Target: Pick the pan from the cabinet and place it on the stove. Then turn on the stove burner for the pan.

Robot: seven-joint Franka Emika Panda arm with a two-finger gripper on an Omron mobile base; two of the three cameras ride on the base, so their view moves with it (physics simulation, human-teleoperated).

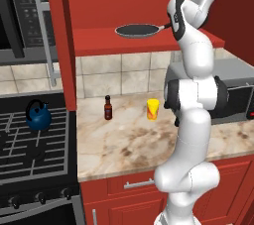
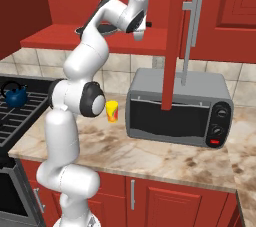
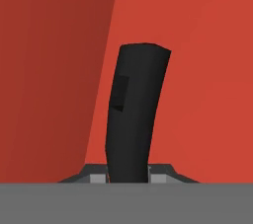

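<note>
Closest to the hand camera, the pan's black handle [image 3: 133, 114] rises from between the two fingers [image 3: 159, 177], whose grey tips sit tight against either side of its near end, so the gripper [image 3: 128, 178] looks closed on the handle, with red cabinet wall behind it. From the left base camera, going left to right: the microwave [image 1: 22, 16] hangs at the upper left over the stove [image 1: 34, 154], where a blue kettle [image 1: 38, 116] stands on the grates above a row of knobs [image 1: 39, 198]. An open cabinet [image 1: 149, 1] door stands edge-on between stove and counter [image 1: 124, 144]. On the counter, a dark bottle [image 1: 107, 108] stands left of a yellow cup [image 1: 153, 109], apart from each other. Above them the pan [image 1: 136, 31] rests flat on the red shelf [image 1: 124, 43], its handle pointing right to the hand at the arm's [image 1: 191, 120] upper end. A toaster oven [image 1: 238, 97] sits on the counter behind the arm. From the right base camera the arm covers part of the pan; the rest shows on the shelf on both sides of the arm.
</note>
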